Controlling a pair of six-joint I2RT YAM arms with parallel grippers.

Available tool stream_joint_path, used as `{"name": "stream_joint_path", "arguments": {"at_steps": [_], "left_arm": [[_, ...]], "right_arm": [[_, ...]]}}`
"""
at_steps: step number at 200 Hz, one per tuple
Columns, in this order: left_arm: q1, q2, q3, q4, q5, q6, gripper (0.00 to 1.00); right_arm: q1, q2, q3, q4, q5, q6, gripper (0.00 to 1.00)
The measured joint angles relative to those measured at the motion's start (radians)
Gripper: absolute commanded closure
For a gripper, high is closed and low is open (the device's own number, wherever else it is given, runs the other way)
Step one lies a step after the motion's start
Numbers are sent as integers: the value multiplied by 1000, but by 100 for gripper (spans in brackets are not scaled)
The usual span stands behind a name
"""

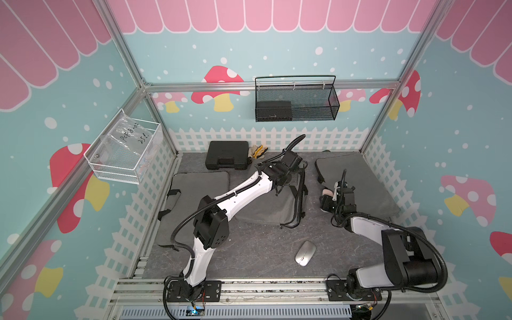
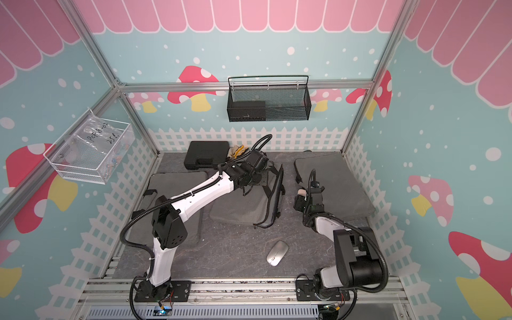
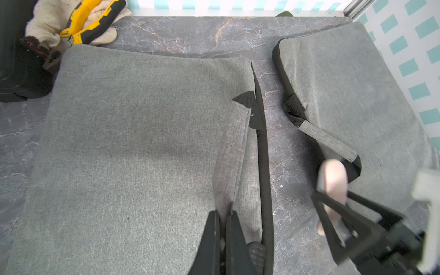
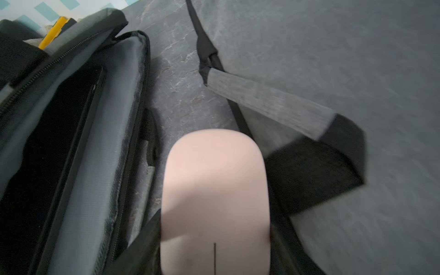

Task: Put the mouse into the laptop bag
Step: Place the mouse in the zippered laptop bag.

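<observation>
We see the left claw (image 3: 223,214) pinched fully shut on the grey handle (image 3: 232,154) of the middle laptop bag (image 1: 266,205). The bag's zippered edge stands lifted along the side facing the right arm, and the right wrist view shows its grey lining and a dark pocket through the open mouth. The right claw (image 3: 337,202) has its jaws part-way apart, pressed on either side of a pale pink mouse (image 4: 215,190). It holds the mouse over the strip of marbled tabletop (image 1: 249,249) between that bag and the right-hand laptop bag (image 1: 368,182), just beside the open mouth and not inside it. A silver mouse (image 1: 305,253) lies flat on the tabletop near the front, well apart from both claws. A third grey bag (image 1: 194,188) lies at the left, partly under the left arm. At the back wall sits a black case (image 1: 227,155), with yellow-handled pliers (image 3: 88,21) on pale gloves just beside it.
</observation>
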Motion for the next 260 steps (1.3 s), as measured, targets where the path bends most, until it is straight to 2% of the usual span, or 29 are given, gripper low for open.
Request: {"name": "stream_joint_path", "arguments": {"at_steps": [35,70,113,159,194,224,260], "left_arm": [[0,-4,0,-2,16,3,100],[0,-21,0,-5,26,3,100],[0,-51,0,-6,65,2,100],[2,-55,-1,-6,112,-1,100],[6,-67,-21,-1,127,-5,100],[6,-86,-37,10,134,-5,100],[7,-100,-48,19,135,-5,100]], "right_arm": [[26,145,137,9,-92,3,57],[65,233,295,16,-162,3,56],[66,433,494,19,-236,15,53],[68,581,613,6,-309,38,50],[79,587,661,-1,-315,54,44],[93,590,693,-5,-307,78,27],[104,592,706,-8,-277,94,17]]}}
